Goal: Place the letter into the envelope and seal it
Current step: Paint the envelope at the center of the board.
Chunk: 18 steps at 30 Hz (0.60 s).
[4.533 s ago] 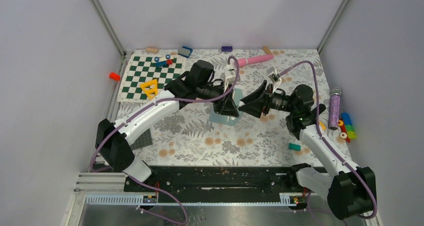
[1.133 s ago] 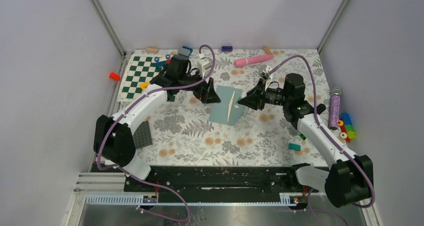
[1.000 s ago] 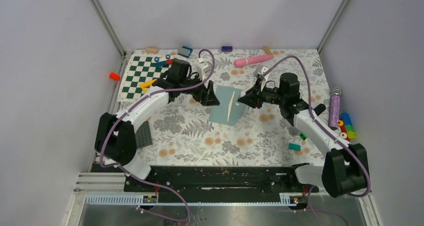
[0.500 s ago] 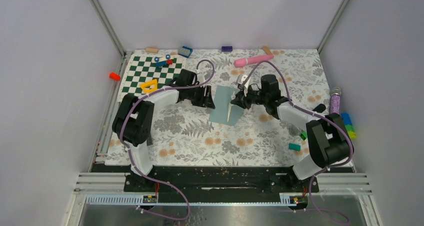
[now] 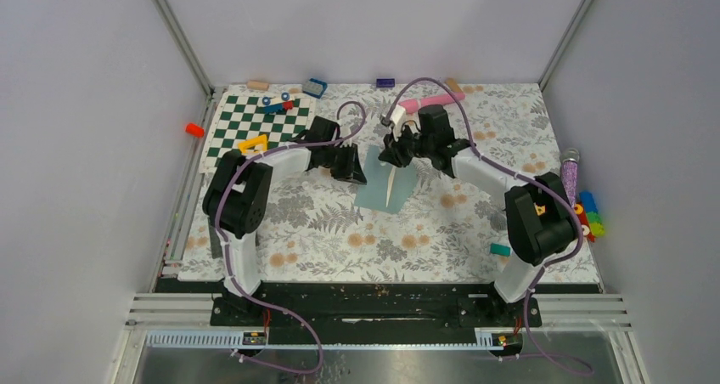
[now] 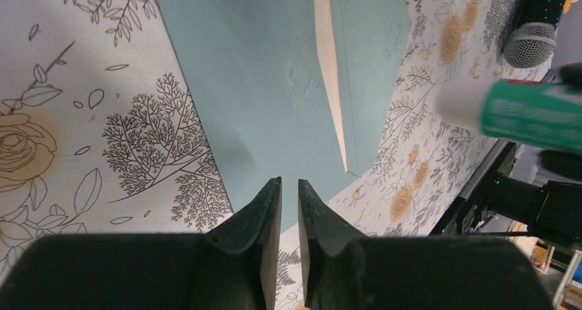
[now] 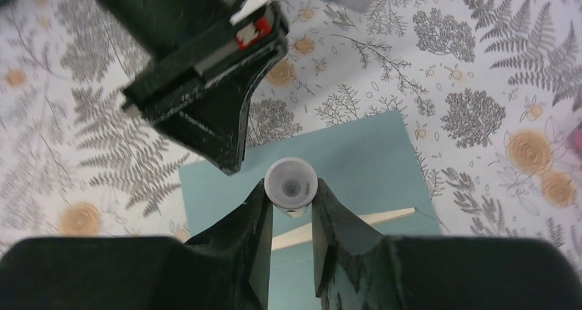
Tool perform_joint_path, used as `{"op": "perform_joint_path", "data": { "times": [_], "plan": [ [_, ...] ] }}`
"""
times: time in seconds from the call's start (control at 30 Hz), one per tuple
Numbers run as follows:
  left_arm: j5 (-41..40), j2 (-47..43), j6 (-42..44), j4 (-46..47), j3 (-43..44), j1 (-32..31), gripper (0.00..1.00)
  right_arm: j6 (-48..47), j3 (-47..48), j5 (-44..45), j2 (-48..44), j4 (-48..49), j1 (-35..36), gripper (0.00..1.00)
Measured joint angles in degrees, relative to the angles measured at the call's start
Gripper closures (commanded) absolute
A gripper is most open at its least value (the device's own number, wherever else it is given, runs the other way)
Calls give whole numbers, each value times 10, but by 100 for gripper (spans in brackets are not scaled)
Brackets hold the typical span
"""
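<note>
Right claw: clamped on glue stick above envelope on worktop. Left claw: nearly closed at envelope's edge; grip indiscernible. Letter: tucked inside, cream sliver showing. Risk: unpinned envelope may slide under glue pressure, smearing paper.

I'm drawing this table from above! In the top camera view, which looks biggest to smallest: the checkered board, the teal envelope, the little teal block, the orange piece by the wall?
1. checkered board
2. teal envelope
3. little teal block and orange piece: they look about alike, so I won't rank them.
</note>
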Motion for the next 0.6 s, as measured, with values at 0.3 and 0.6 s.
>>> {"op": "perform_joint_path", "data": {
  "times": [0.3,0.6],
  "plan": [
    [-1,16,-34,6,0,0,86,260,41,56,41,-27,0,100],
    [-18,38,-52,10,0,-5,92,381,22,117,86,-25,0,100]
  ]
}}
